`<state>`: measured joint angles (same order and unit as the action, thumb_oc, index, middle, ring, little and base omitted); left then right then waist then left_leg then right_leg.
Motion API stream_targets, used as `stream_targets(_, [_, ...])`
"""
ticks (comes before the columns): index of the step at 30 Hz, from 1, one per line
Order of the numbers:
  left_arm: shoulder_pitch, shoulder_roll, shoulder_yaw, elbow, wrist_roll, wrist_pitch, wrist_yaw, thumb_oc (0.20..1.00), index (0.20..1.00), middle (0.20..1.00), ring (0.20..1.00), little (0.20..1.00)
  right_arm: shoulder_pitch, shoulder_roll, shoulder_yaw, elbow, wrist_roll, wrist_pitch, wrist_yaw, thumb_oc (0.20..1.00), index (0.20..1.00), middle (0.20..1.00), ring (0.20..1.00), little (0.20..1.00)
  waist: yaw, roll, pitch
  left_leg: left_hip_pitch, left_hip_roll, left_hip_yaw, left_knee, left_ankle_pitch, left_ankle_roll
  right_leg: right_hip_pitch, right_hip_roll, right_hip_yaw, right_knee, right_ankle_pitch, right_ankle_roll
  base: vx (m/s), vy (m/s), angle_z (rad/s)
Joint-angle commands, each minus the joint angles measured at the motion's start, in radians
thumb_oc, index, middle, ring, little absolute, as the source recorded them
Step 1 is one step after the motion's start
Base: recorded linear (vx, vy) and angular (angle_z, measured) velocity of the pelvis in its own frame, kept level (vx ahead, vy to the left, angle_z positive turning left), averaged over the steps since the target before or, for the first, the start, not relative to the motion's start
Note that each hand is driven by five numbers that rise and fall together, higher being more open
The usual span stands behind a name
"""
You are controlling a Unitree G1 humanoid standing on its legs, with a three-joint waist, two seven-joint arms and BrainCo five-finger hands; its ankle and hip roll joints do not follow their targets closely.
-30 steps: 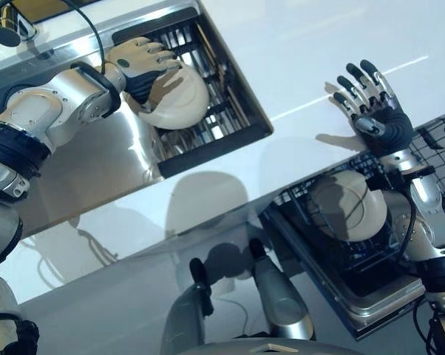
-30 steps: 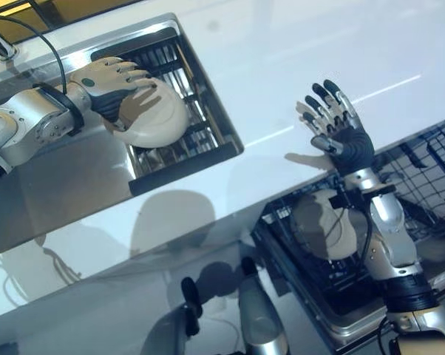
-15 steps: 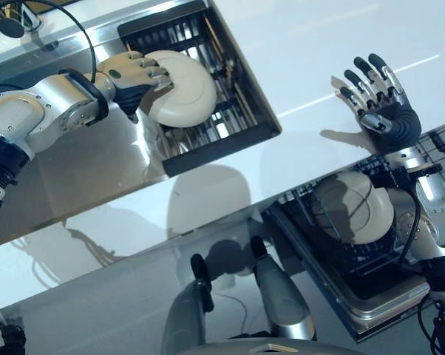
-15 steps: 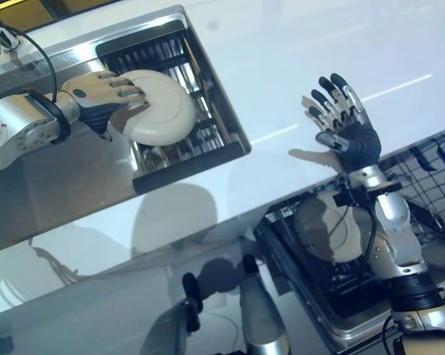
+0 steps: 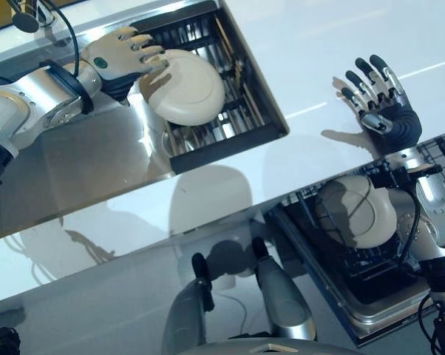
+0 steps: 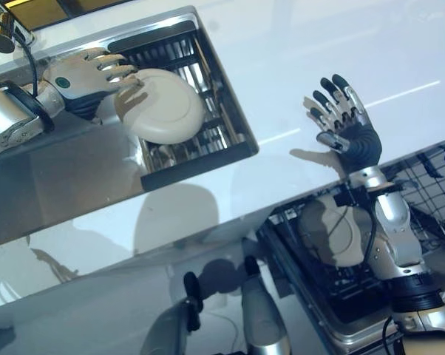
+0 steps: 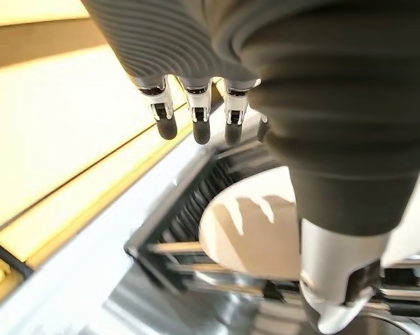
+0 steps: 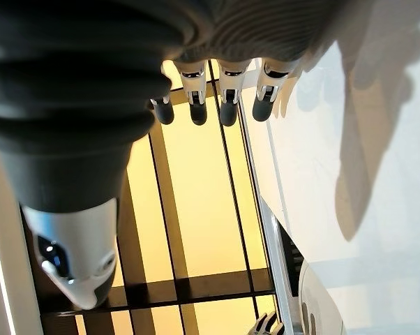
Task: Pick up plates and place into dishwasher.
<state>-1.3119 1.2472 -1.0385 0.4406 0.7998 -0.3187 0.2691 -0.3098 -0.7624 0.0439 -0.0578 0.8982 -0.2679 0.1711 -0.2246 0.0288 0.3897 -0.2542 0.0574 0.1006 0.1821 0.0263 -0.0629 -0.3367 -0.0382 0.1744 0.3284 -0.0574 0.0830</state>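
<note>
Now the plate [image 5: 187, 86] lies tilted on the dark rack [image 5: 237, 111] sunk into the steel sink area, and the left hand [image 5: 123, 58] sits just beside the plate's edge on the side away from the rack's open bars, fingers straight and spread, gripping nothing; whether the fingertips touch the rim is hard to tell. That hand is far nearer than the right hand [image 5: 381, 103], which hovers open over the white tabletop [image 5: 318, 44], well apart from the rack, its forearm beside a second plate [image 5: 359, 211] standing in the dishwasher basket [image 5: 333, 259]. A second earlier the left fingers were spread over the plate; since then they have drawn back from it, and the plate lies flatter on the rack.
</note>
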Motion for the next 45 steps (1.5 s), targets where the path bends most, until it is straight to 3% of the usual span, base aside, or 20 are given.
stream_targets(1, [0.04, 0.011, 0.094, 0.017, 0.038, 0.015, 0.096, 1.0, 1.0, 1.0, 1.0, 1.0, 0.006, 0.019, -0.024, -0.009, 0.029, -0.04, -0.016, 1.0, 1.0, 1.0, 1.0, 1.0, 0.014, -0.03, -0.01, -0.038, 0.001, -0.027, -0.004, -0.009, 0.018, -0.003, -0.023, -0.083, -0.051, 0.035, 0.011, 0.0, 0.0, 0.0])
stream_targets(13, [0.055, -0.089, 0.092, 0.166, 0.098, -0.004, 0.154, 1.0, 1.0, 1.0, 1.0, 1.0, -0.052, 0.026, 0.013, -0.009, 0.023, -0.038, -0.036, 1.0, 1.0, 1.0, 1.0, 1.0, -0.001, -0.048, -0.001, -0.057, 0.009, -0.009, 0.004, -0.001, 0.017, -0.026, -0.018, -0.081, -0.042, 0.042, 0.01, 0.0, 0.0, 0.0])
stream_targets(25, [0.044, -0.139, 0.094, 0.224, 0.13, 0.014, 0.234, 1.0, 1.0, 1.0, 1.0, 1.0, -0.067, 0.036, 0.016, -0.016, 0.015, -0.036, -0.038, 1.0, 1.0, 1.0, 1.0, 1.0, -0.015, -0.055, 0.009, -0.072, 0.015, 0.001, 0.011, 0.002, 0.015, -0.04, -0.017, -0.08, -0.036, 0.044, 0.009, 0.0, 0.002, -0.01])
stream_targets(31, [0.051, -0.15, 0.093, 0.24, 0.132, 0.026, 0.218, 1.0, 1.0, 1.0, 1.0, 1.0, -0.07, 0.038, 0.021, -0.015, 0.015, -0.041, -0.037, 1.0, 1.0, 1.0, 1.0, 1.0, -0.02, -0.056, 0.013, -0.078, 0.017, 0.002, 0.013, 0.004, 0.014, -0.048, -0.017, -0.081, -0.032, 0.045, 0.009, 0.0, 0.0, 0.0])
stream_targets(32, [0.051, -0.151, 0.094, 0.245, 0.133, 0.026, 0.209, 0.881, 0.881, 0.881, 0.881, 0.881, -0.071, 0.037, 0.02, -0.015, 0.015, -0.041, -0.035, 1.0, 1.0, 1.0, 1.0, 1.0, -0.02, -0.057, 0.014, -0.081, 0.017, 0.002, 0.016, 0.004, 0.014, -0.051, -0.017, -0.081, -0.029, 0.044, 0.009, 0.0, 0.0, 0.0])
stream_targets(33, [0.051, -0.153, 0.092, 0.246, 0.135, 0.029, 0.201, 0.58, 0.58, 0.58, 0.58, 0.58, -0.073, 0.037, 0.023, -0.014, 0.015, -0.042, -0.038, 1.0, 1.0, 1.0, 1.0, 1.0, -0.02, -0.057, 0.015, -0.081, 0.017, 0.003, 0.017, 0.004, 0.014, -0.051, -0.018, -0.081, -0.028, 0.044, 0.009, 0.0, 0.0, 0.0])
stream_targets(34, [0.052, -0.155, 0.092, 0.248, 0.133, 0.031, 0.194, 0.209, 0.209, 0.209, 0.209, 0.209, -0.075, 0.036, 0.024, -0.015, 0.015, -0.039, -0.039, 1.0, 1.0, 1.0, 1.0, 1.0, -0.021, -0.056, 0.015, -0.081, 0.017, 0.003, 0.016, 0.004, 0.014, -0.052, -0.018, -0.081, -0.027, 0.043, 0.009, 0.0, 0.0, 0.0])
stream_targets(45, [0.035, -0.142, 0.074, 0.23, 0.108, 0.011, 0.117, 0.2, 0.2, 0.2, 0.2, 0.2, -0.076, 0.037, 0.024, -0.016, 0.017, -0.031, -0.032, 1.0, 1.0, 1.0, 1.0, 1.0, -0.019, -0.05, 0.013, -0.077, 0.016, 0.001, 0.019, 0.002, 0.014, -0.042, -0.022, -0.088, -0.028, 0.038, 0.007, 0.0, 0.0, 0.0])
